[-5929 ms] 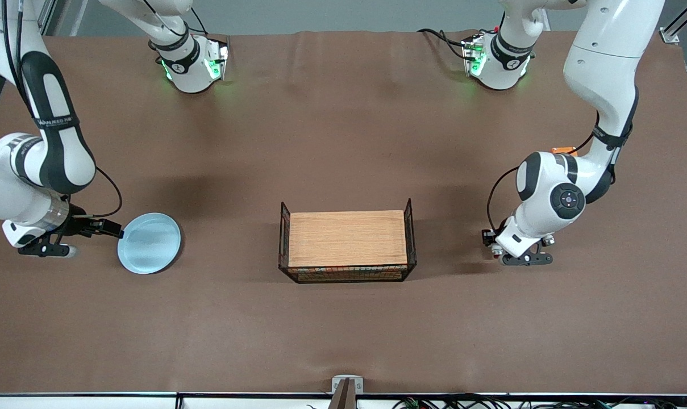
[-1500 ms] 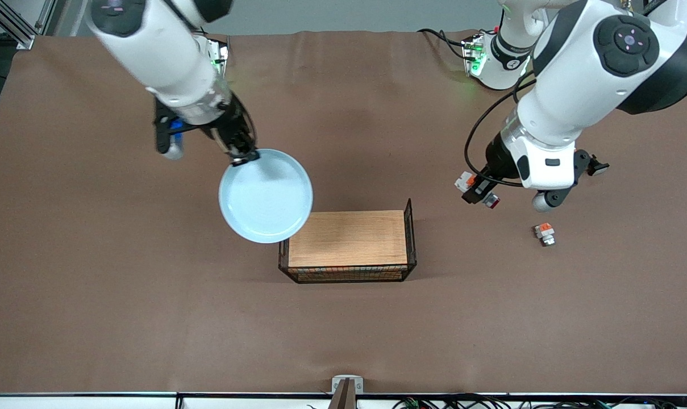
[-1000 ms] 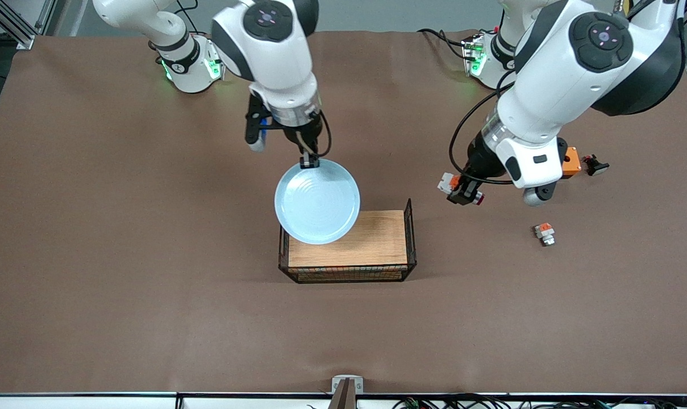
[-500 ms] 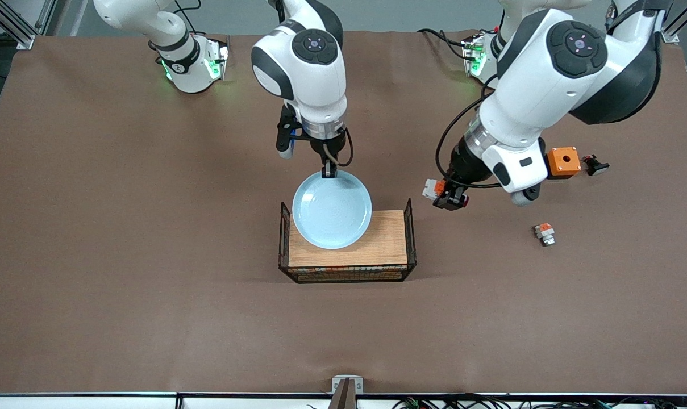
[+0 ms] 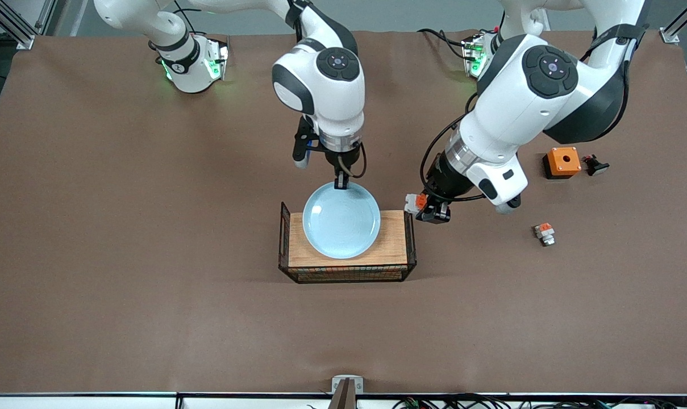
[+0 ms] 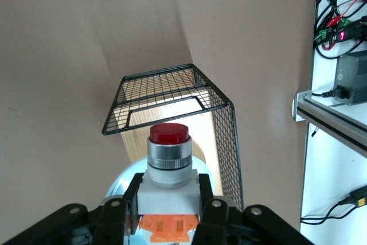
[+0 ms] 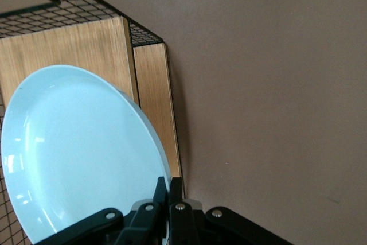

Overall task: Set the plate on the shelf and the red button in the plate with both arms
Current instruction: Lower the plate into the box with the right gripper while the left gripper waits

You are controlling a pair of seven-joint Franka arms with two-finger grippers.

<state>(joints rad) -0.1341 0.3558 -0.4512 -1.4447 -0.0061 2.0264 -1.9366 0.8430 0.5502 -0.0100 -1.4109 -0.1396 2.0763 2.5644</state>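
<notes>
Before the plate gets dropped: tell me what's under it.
The plate, gripped at its rim by the right pincer, hangs over the tray's wooden board. The board beneath it is partly hidden.

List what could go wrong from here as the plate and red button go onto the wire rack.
1. The right gripper pinches only the rim of the plate, held over the rack's wooden shelf; it could tilt or slip on release.
2. The left gripper holds the red button high above the rack; it may snag on the wire end wall on the way down.
</notes>
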